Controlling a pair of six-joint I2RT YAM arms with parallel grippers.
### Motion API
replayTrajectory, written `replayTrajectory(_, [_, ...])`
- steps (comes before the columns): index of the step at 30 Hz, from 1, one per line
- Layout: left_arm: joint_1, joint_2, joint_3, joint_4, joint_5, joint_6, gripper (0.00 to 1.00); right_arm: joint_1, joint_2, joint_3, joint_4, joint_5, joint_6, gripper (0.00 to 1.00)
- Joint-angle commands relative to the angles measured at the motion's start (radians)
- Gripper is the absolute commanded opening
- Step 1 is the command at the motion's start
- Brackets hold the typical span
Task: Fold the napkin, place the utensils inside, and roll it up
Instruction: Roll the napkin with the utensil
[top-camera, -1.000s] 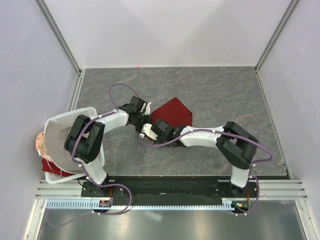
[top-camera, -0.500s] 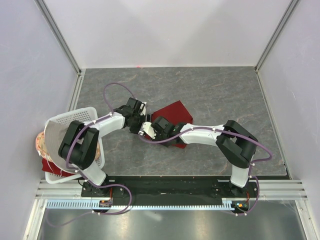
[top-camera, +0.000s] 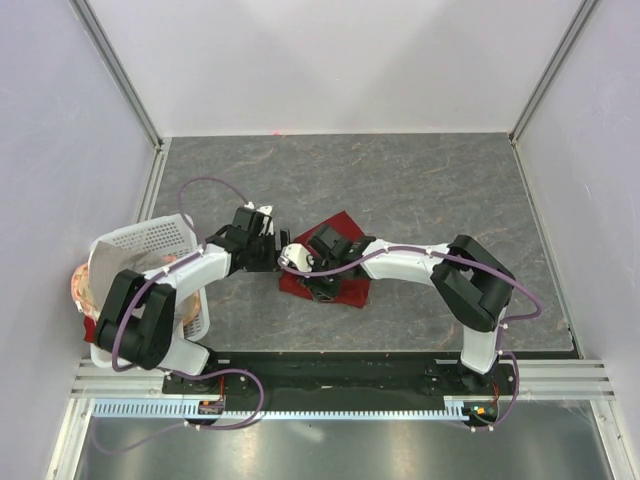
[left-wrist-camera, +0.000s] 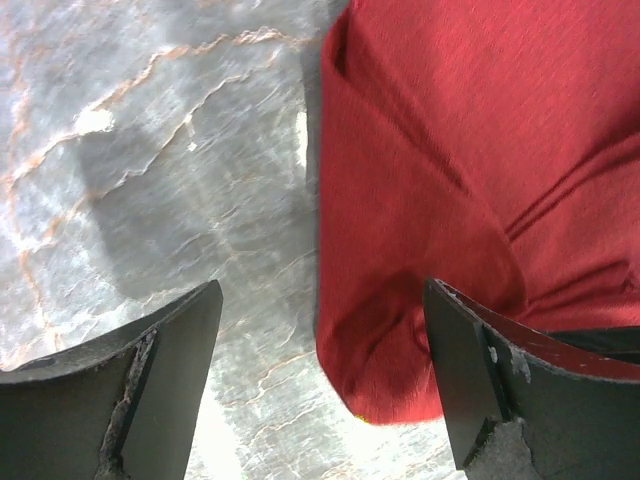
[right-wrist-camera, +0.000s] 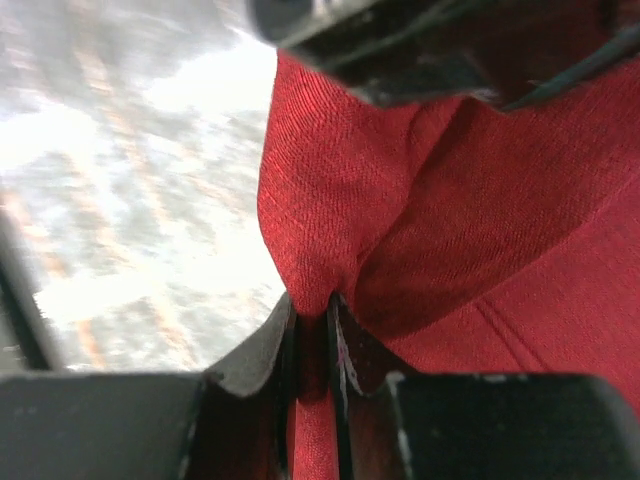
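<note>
Since a second ago: dark red square fabric napkin (top-camera: 350, 292) dragged toward 6 o'clock, mid grey marbled table (top-camera: 450, 200). My left claw (left-wrist-camera: 320, 335) let go, wide open, empty, at its 9 o'clock edge. Right claw (right-wrist-camera: 312, 330) pinches a fold. Cloth light, limp, bunches; take corners.

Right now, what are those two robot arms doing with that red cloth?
They are folding a dark red napkin on the grey table. The right gripper is pinching a fold of the cloth between its fingers. The left gripper is open, with its jaws spread over the napkin's edge, holding nothing. As far as these views show, nothing has been laid inside it yet.
</note>
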Motion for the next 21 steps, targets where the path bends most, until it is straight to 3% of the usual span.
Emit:
replayTrajectory(1, [0.01,-0.13,-0.085,0.17,0.027,-0.042,0.89,-0.041,0.061,-0.003,-0.149,-0.19,0.042,0.2])
replayTrajectory(9, [0.01,-0.236,-0.201,0.269,0.065,-0.053,0.89,-0.087,0.083,0.04,-0.172,-0.289,0.056,0.18])
replayTrajectory(15, [0.01,-0.322,-0.304,0.433,0.157,-0.065,0.88,-0.11,0.118,0.068,-0.189,-0.347,0.059,0.17])
replayTrajectory(21, [0.01,-0.301,-0.35,0.549,0.237,-0.082,0.81,-0.142,0.164,0.083,-0.189,-0.414,0.068,0.16])
